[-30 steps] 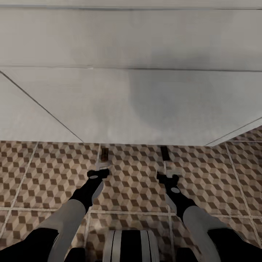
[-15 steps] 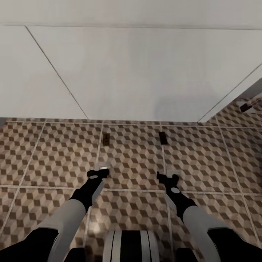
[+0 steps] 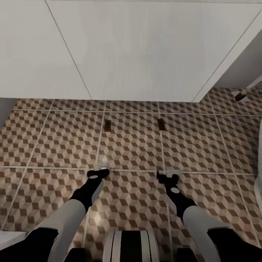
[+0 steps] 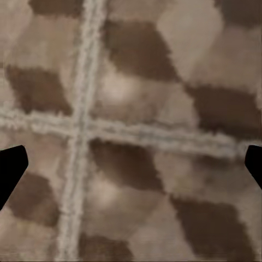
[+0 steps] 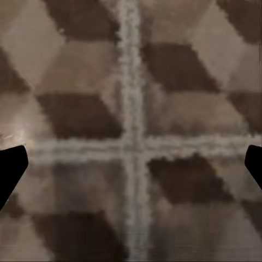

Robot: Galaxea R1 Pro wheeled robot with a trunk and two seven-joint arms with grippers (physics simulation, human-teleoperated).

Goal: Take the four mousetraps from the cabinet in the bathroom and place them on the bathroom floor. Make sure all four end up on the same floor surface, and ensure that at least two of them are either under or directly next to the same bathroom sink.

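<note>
- Two mousetraps lie flat on the floor (image 3: 54, 142), well apart: left trap (image 3: 107, 126) at 11 o'clock, right trap (image 3: 161, 124) at 1 o'clock, both near the white vanity (image 3: 138, 51).
- Left claw (image 3: 100, 171) is spread wide, empty, above a grout crossing.
- Right claw (image 3: 165, 175) is likewise wide and empty, over another crossing.
- A third dark-brown piece (image 3: 240, 96) lies at 2 o'clock; too small to tell.

The right wrist camera is looking straight onto the bathroom floor (image 5: 82, 65), where brown, beige and pale cube shapes are filling the tiles. Two pale grout lines (image 5: 129, 82) are crossing near the middle (both blurred). The right gripper (image 5: 131, 164) is showing as two black fingertips (image 5: 11, 166) at opposite edges, standing wide apart with nothing between them.
</note>
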